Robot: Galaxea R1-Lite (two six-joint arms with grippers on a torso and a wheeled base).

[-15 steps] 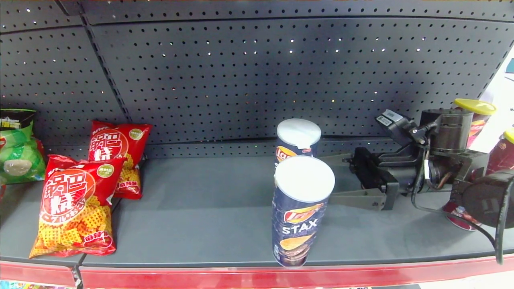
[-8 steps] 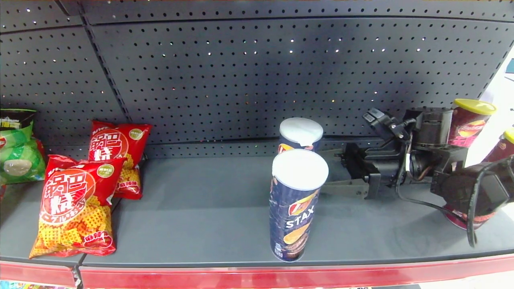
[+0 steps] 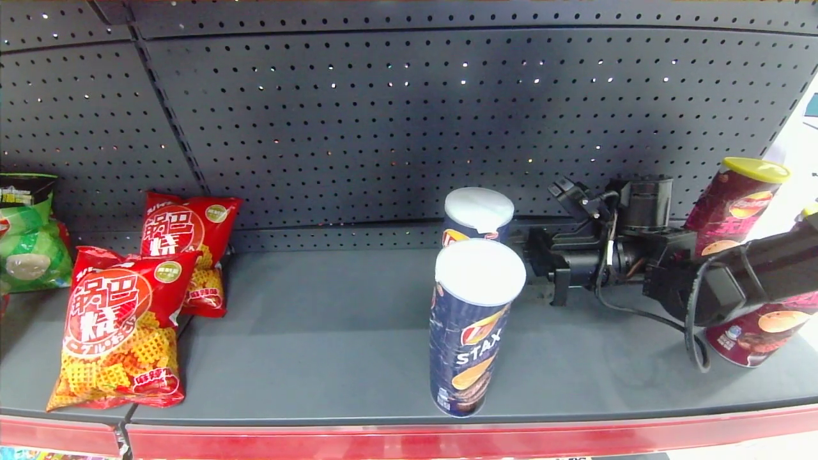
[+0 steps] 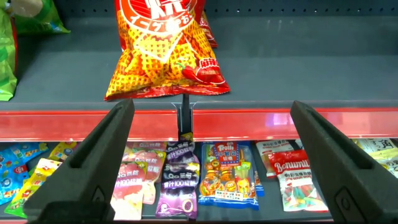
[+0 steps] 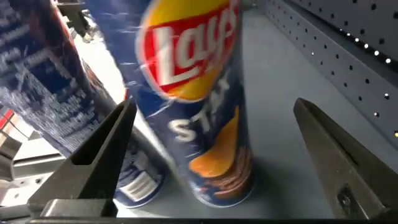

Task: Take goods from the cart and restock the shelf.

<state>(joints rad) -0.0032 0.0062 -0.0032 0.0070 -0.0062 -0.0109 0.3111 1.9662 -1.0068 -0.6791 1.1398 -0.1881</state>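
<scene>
Grey metal shelf board point(image 3: 332, 345) with a red front lip point(image 3: 409, 437), dark perforated back panel point(image 3: 383, 128) behind it. Right of the board's middle, a pair of tall dark blue cardboard cylinders with white lids, both upright: front chip can point(image 3: 474, 338) near the front edge, rear chip can point(image 3: 478, 220) straight behind it, by the back panel.

In from the right end along the back, black right gripper point(image 3: 535, 268), jaws spread wide, nothing clamped. Over to the right wrist view: rear chip can point(image 5: 193, 124) standing in the gap between the two fingers, contact impossible to judge; front chip can point(image 5: 50, 93) just beside it, outside the gap.

Black left gripper point(image 4: 212, 109) out in front of the red front lip, jaws wide apart too, and empty. Beyond it on the board, a red and yellow lattice snack bag point(image 4: 165, 50); below, small colourful candy packets point(image 4: 217, 177) on a lower level.

At the left end, that front snack bag, second red snack bag point(image 3: 188, 249) behind it against the panel, green crinkly bag point(image 3: 29, 236) at the very end. At the right end, two maroon cans with yellow lids, one at the back point(image 3: 735, 204), one nearer the front point(image 3: 757, 329).
</scene>
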